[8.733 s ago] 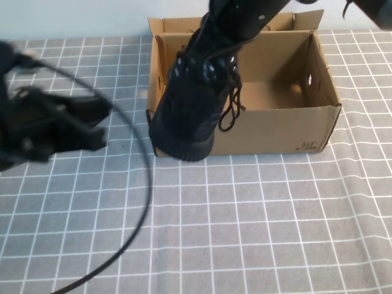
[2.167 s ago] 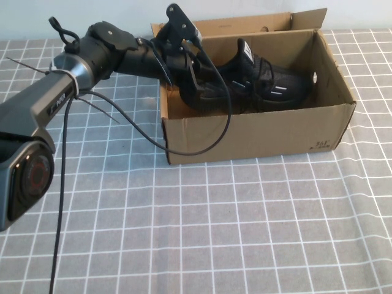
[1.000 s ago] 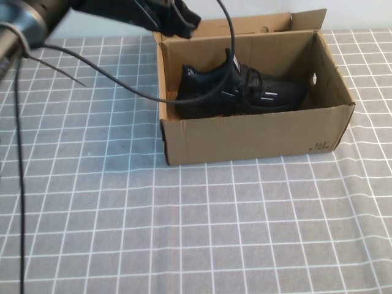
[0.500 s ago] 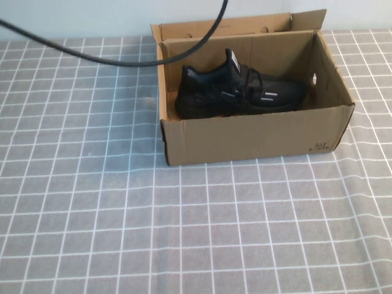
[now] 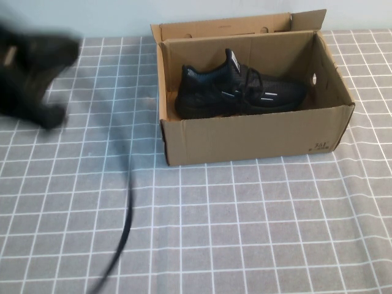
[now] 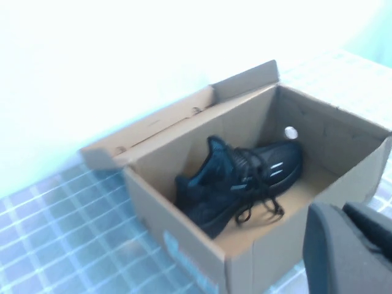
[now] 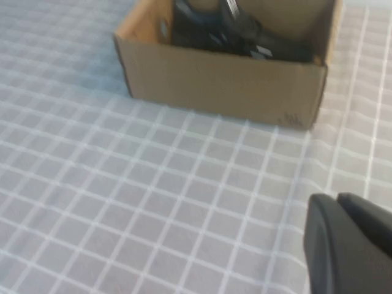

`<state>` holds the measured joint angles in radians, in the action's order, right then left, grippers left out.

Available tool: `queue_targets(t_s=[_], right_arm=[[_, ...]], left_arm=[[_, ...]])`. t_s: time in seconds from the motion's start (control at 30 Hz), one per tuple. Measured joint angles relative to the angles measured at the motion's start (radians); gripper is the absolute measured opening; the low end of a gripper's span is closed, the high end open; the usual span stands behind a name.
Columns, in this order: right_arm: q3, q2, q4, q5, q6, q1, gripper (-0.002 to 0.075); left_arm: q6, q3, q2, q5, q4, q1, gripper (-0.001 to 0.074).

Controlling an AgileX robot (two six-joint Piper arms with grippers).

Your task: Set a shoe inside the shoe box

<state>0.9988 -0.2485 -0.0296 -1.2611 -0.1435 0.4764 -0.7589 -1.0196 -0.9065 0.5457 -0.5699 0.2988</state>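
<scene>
The black shoe (image 5: 239,95) lies on its sole inside the brown shoe box (image 5: 257,138), toe toward the box's right end. The left wrist view looks down into the shoe box (image 6: 184,245), where the shoe (image 6: 239,180) rests with its laces loose. My left gripper (image 6: 342,209) is shut and empty, off to the left of the box and well clear of it. In the high view my left arm (image 5: 33,73) is a dark blur over the table's left side. My right gripper (image 7: 337,197) is shut on nothing above the cloth, in front of the shoe box (image 7: 226,79).
A grey checked cloth (image 5: 245,233) covers the table. The left arm's black cable (image 5: 125,214) trails across the front left. The box's back flap (image 5: 220,27) stands up against the pale wall.
My right arm has swung away from above the box and my left arm has risen over the table's left side, its cable following. The shoe stays put in the box.
</scene>
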Motion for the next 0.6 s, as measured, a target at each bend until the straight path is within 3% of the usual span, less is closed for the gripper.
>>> queue_targets(t_s=[0.3, 0.6], right_arm=[[-0.279, 0.240, 0.120, 0.410, 0.062, 0.000, -0.0016], [-0.667, 0.236, 0.179, 0.967, 0.071, 0.000, -0.0016]], left_arm=[[0.081, 0.575, 0.563, -0.282, -0.024, 0.000, -0.0001], [0.100, 0.836, 0.769, -0.442, -0.034, 0.000, -0.0001]])
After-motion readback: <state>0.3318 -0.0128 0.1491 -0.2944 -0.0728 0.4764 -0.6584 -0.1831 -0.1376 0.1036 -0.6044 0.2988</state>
